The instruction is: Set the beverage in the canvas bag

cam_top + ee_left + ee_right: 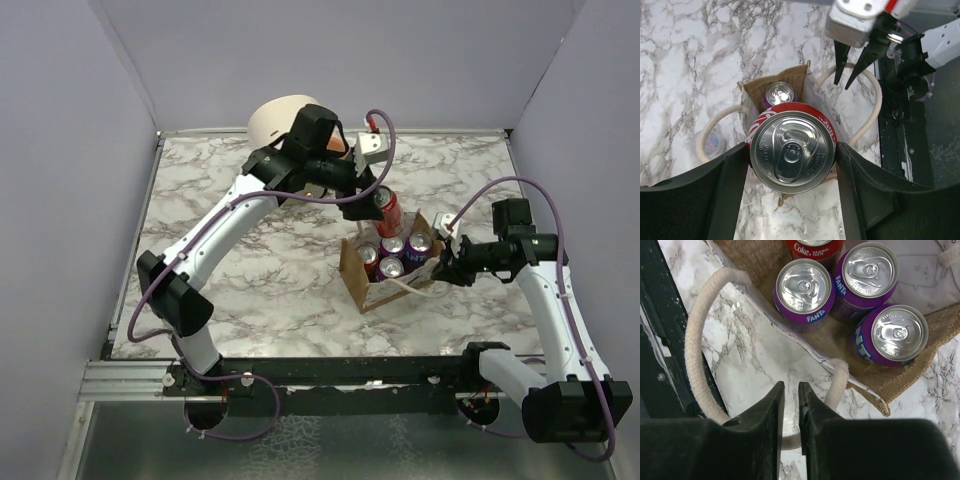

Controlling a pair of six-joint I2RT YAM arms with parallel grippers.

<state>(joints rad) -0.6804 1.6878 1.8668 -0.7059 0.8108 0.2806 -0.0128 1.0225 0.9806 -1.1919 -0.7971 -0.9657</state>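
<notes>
Red can (pixel 792 152) squeezed tight between the left fingers (pixel 847 175), one finger on each side. Silver top and pull tab facing up. Held right over the open top of the bag (pixel 352 272), at the corner far from the arm bases. Tipped a little in the view from above. Low end still in the air, above the bag and the purple cans (pixel 805 287). It hangs in the grip.

Bag standing upright on the bench (pixel 290 290), near the middle and a bit toward the right arm. Brown and boxy, with a white label (pixel 920 265) on one side and a faint drawing on it. Three purple cans inside, tops up, packed close together.

Two cream rope handles on the bag. One rope loop (pixel 697 340) lying out on the bench toward the right arm. The other loop (pixel 715 120) lying out on the opposite side.

Right fingers (pixel 771 410) low beside the bag, on the side with the first rope loop, tips pointing at the bag's rim. Nearly together, with only a thin gap between them and bare bench showing through it. Rope loop passing under them, close to their roots. Cannot tell whether the rope is pinched or only near.

Big cream round thing (pixel 272 118) at the back of the bench, behind the left arm, well apart from the bag.
</notes>
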